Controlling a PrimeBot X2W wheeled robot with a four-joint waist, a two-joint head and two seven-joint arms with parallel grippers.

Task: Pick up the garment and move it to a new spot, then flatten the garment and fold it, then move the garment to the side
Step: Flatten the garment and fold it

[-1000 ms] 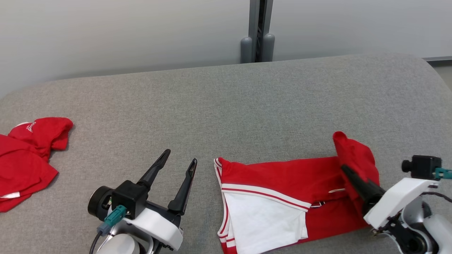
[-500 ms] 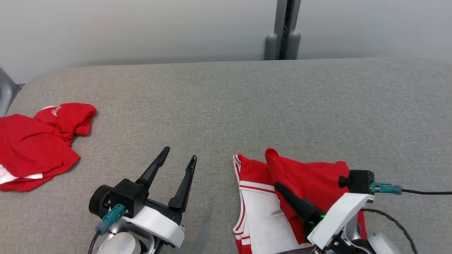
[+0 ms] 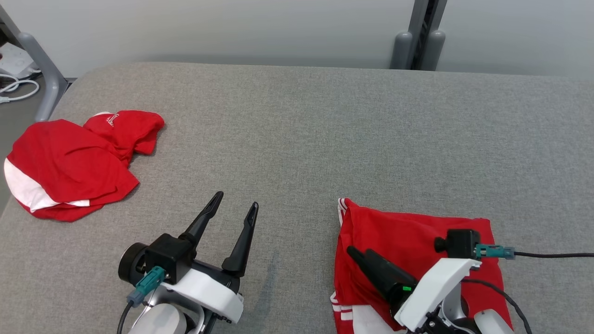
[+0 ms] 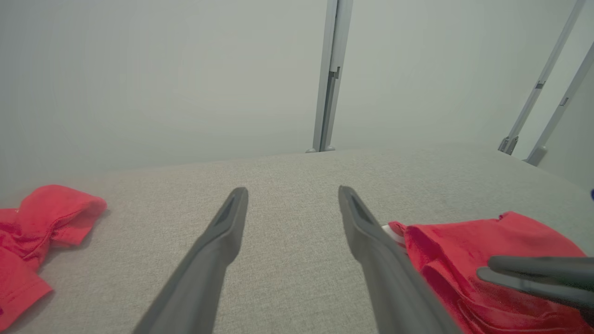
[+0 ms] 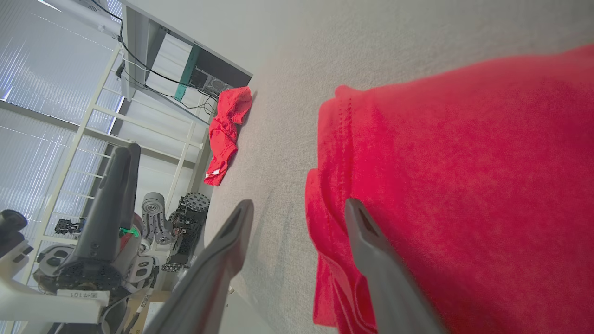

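Softly folded at lower right, the light, limp garment (image 3: 417, 232) lies under the right gripper (image 5: 299, 204), fingers spread. Left gripper (image 3: 236, 200) gapes empty; the stacked left edge looks the best place to pinch.

My right gripper (image 3: 358, 253) now sits at the garment's (image 3: 408, 232) left edge, fingers parted. The folded-over flap now covers its white panel.

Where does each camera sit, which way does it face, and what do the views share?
Head: above, facing down at the grey surface; left gripper and right gripper show.
Left wrist: looks along the open left gripper toward the wall.
Right wrist: tilted, along the open right gripper, over the folded garment.
Shared: all show it and the crumpled garment.
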